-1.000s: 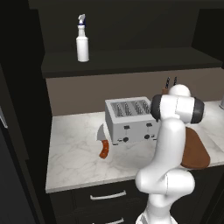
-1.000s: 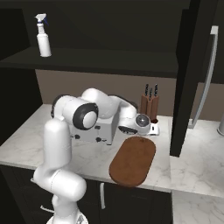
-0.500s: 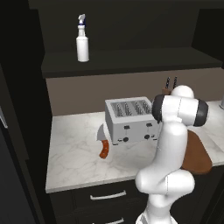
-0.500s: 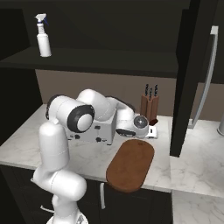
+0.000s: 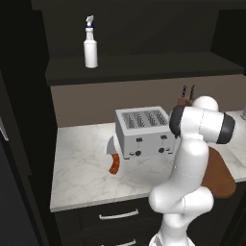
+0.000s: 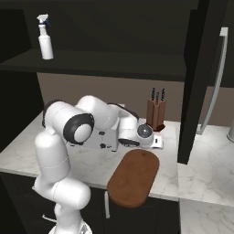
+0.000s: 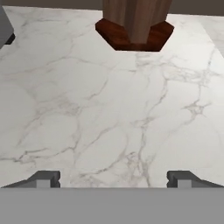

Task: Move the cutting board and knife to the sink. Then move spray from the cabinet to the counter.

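Left base view: arm hides part of cutting board (image 5: 222,178).

The white arm rises from its base, bends at a dark elbow joint and reaches forward and low, its wrist folded down. The gripper (image 7: 113,179) points ahead and downward with its two dark fingertips (image 7: 46,178) spread wide apart. Nothing sits between them, and the fingers are against the far edge of the cutting board.
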